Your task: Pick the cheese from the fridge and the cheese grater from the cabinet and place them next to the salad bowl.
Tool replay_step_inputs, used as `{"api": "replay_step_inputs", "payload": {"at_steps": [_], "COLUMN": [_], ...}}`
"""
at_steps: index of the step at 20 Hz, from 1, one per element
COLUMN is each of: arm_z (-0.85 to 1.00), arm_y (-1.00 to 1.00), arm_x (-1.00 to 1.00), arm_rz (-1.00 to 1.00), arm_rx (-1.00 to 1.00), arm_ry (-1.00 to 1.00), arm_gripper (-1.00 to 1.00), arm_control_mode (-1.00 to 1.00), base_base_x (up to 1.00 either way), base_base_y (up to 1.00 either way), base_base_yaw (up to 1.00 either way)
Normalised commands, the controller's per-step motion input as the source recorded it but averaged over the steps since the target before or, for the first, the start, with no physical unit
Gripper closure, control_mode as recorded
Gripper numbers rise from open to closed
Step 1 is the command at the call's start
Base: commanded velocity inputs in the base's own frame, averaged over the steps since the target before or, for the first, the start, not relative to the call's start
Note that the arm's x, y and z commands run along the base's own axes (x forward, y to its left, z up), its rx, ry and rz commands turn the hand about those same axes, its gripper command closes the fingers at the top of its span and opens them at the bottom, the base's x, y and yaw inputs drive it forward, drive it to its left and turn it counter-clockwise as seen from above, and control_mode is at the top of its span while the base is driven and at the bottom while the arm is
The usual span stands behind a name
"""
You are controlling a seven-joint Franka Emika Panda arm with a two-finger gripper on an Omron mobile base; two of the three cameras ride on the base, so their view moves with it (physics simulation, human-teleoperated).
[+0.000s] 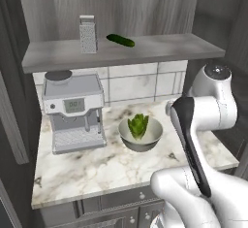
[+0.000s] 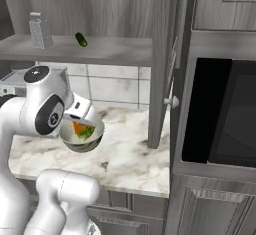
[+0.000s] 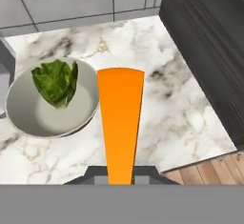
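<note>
My gripper (image 3: 120, 174) is shut on the cheese (image 3: 120, 123), an orange wedge that hangs over the marble counter just right of the salad bowl (image 3: 28, 123). From the right base view the cheese (image 2: 78, 127) sits in the gripper (image 2: 80, 123) close above the bowl's rim (image 2: 96, 140). The grey bowl (image 1: 127, 142) holds green lettuce. On the open shelf of the dark cabinet (image 1: 164, 47) the cheese grater (image 1: 88, 35) stands upright at the left, and it shows as well on the shelf (image 2: 40, 31). The fridge is out of view.
A green cucumber (image 1: 120, 40) lies on the shelf beside the grater. A grey coffee machine (image 1: 75, 110) stands left of the bowl. A dark built-in oven (image 2: 225, 114) and tall cabinet side bound the counter on the right. Wooden floor (image 3: 209, 170) lies past the counter edge.
</note>
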Motion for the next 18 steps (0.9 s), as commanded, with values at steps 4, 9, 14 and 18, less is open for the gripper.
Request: {"api": "replay_step_inputs", "payload": {"at_steps": [4,9,14,18], "arm_z": [-0.31,-0.43,-0.45,-0.41], "arm_y": [-0.41,-0.31,-0.21,-0.12], "arm_x": [0.14,0.21,0.29,0.50], "arm_rz": [-0.02,0.03,0.16,0.12], "arm_rx": [0.00,0.00,0.00,0.00], "arm_ry": [0.01,0.00,0.00,0.16], "arm_gripper": [1.00,1.00,1.00,1.00], "arm_control_mode": [-1.00,-1.00,-1.00,-1.00], "base_base_x": [0.00,0.00,0.00,0.00], "base_base_y": [0.00,0.00,0.00,0.00], "base_base_yaw": [0.00,0.00,0.00,0.00]}}
